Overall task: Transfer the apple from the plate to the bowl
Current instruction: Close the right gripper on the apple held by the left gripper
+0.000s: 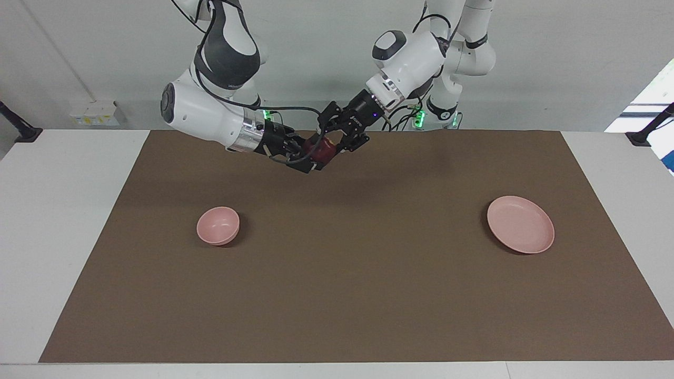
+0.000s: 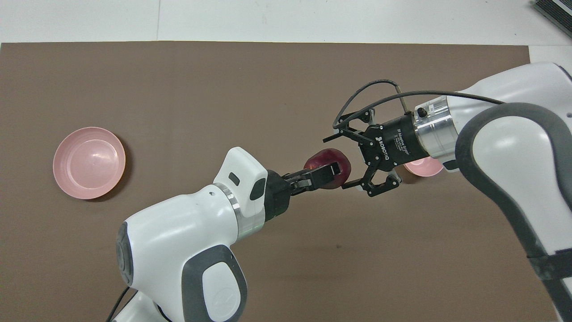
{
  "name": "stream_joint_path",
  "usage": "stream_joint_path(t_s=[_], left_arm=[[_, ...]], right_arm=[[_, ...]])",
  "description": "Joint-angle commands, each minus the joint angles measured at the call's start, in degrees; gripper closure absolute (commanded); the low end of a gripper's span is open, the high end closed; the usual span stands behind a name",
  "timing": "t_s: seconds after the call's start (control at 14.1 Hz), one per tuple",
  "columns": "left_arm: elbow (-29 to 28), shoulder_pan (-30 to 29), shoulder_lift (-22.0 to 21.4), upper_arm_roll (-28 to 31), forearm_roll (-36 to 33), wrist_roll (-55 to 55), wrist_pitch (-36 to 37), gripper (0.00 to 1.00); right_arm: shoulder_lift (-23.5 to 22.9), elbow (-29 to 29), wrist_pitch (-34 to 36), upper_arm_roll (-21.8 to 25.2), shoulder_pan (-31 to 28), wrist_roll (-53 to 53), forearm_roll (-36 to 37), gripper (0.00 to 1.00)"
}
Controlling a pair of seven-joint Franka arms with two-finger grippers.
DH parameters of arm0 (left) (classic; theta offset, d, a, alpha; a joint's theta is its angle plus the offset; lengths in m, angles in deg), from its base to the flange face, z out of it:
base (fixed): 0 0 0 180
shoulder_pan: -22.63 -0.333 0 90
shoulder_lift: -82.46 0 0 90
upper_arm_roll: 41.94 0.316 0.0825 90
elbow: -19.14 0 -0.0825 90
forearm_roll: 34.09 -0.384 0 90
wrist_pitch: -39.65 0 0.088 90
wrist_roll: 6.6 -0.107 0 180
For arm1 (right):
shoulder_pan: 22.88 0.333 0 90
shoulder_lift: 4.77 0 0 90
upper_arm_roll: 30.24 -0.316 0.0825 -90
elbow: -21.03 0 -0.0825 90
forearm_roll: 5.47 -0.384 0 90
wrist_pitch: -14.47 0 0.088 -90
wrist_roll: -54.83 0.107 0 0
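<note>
two grippers met at upper centre: left gripper (image 2: pixel 328 172) clamped the apple (image 2: pixel 327 162) aloft; right gripper (image 2: pixel 344 158) stood open around it. apple judged firm, smooth, slippery; grip its widest middle.

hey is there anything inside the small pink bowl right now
Nothing shows in the bowl: the facing view gives its bare pink inside. In the overhead view the right gripper covers most of it. The apple is up in the left gripper.
</note>
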Motion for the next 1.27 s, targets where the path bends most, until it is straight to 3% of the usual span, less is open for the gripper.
stream_joint_path(t_s=[0.0, 0.21, 0.28, 0.35, 0.42, 0.57, 0.71, 0.85, 0.92, 0.99, 1.13, 1.2], left_arm=[[1.0, 1.1, 0.5, 0.5, 0.4, 0.1, -0.9, 1.0], [0.9, 1.1, 0.5, 0.5, 0.4, 0.0, -0.9, 0.95], [0.8, 1.1, 0.5, 0.5, 0.4, 0.0, -0.9, 0.91], [0.9, 1.1, 0.5, 0.5, 0.4, 0.0, -0.9, 0.88], [0.8, 1.1, 0.5, 0.5, 0.4, 0.0, -0.9, 0.87], [0.8, 1.1, 0.5, 0.5, 0.4, 0.0, -0.9, 0.86], [0.7, 1.1, 0.5, 0.5, 0.4, 0.0, -0.9, 0.76], [0.7, 1.1, 0.5, 0.5, 0.4, 0.0, -0.9, 0.73], [0.8, 1.1, 0.5, 0.5, 0.4, 0.0, -0.9, 0.57], [0.7, 1.1, 0.5, 0.5, 0.4, 0.1, -0.7, 0.5], [0.8, 1.1, 0.5, 0.5, 0.4, 0.2, -0.6, 0.08], [0.8, 1.1, 0.5, 0.6, 0.4, -0.1, -0.7, 0.0]], right_arm=[[1.9, -2.9, -2.2, -0.1, 0.6, 0.6, -1.7, 0.0], [1.9, -2.9, -2.0, -0.1, 0.6, -0.2, -1.7, 0.0], [1.9, -2.9, -2.0, -0.1, 0.6, -0.3, -1.7, 0.27], [1.8, -2.9, -1.9, -0.1, 0.6, -0.4, -1.8, 0.76], [1.8, -2.8, -1.8, -0.1, 0.6, -0.2, -1.8, 1.0], [1.8, -2.6, -1.6, -0.1, 0.6, -0.2, -1.9, 1.0], [1.8, -2.6, -1.6, -0.1, 0.6, -0.2, -1.9, 1.0], [1.6, -2.2, -1.4, -0.1, 0.5, -0.3, -1.8, 1.0], [1.6, -2.1, -1.4, -0.1, 0.5, -0.3, -1.9, 1.0], [1.4, -2.0, -1.3, -0.1, 0.4, -0.3, -1.9, 1.0], [1.4, -1.9, -1.3, -0.1, 0.1, -0.3, -1.8, 1.0], [1.3, -1.8, -1.3, -0.1, 0.0, -0.4, -1.8, 1.0]])
